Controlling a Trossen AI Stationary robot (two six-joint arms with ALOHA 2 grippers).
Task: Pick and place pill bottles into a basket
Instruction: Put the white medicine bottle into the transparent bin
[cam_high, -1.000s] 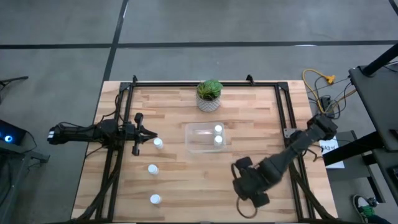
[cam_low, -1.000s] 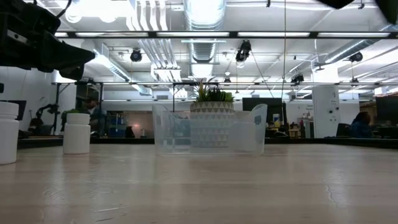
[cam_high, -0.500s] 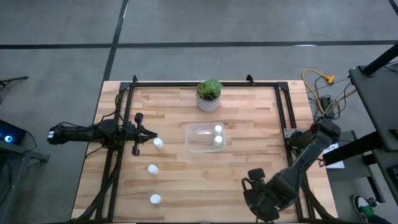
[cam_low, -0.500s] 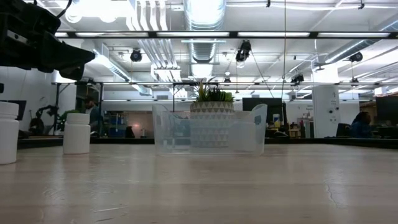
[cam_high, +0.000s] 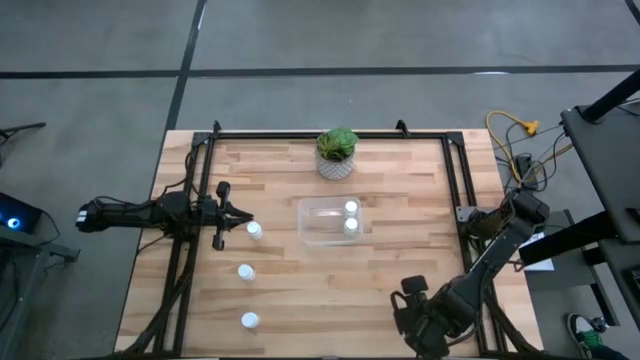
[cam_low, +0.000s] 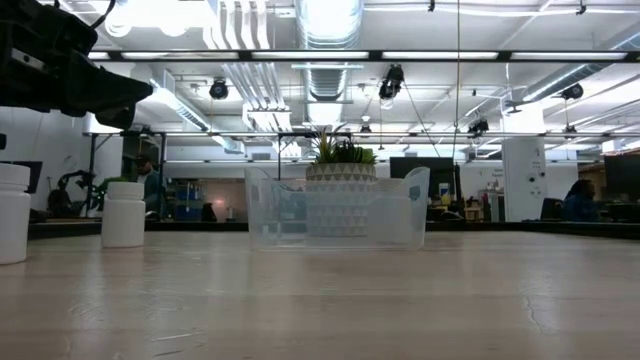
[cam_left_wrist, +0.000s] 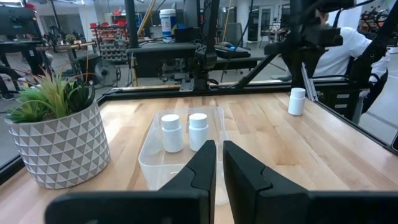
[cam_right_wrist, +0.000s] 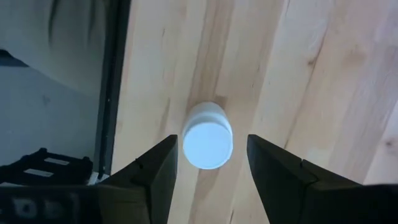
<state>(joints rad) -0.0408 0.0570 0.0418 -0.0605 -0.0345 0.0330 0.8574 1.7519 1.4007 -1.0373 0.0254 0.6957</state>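
Right now the right tool (cam_right_wrist: 208, 168) hangs open over a pill bottle (cam_right_wrist: 208, 138) on the table (cam_right_wrist: 298, 74). It looks light, hard and smooth; pinch its sides gently.

A light wooden butcher-block table (cam_high: 390, 270) with a black metal frame carries a white patterned pot with a green plant (cam_high: 337, 153) near its far edge. A clear plastic tray (cam_high: 318, 232) sits just in front of the pot. Three white pill bottles (cam_high: 254, 230) stand in a line toward the left side, and another pill bottle (cam_right_wrist: 208, 142) stands near the right front corner.
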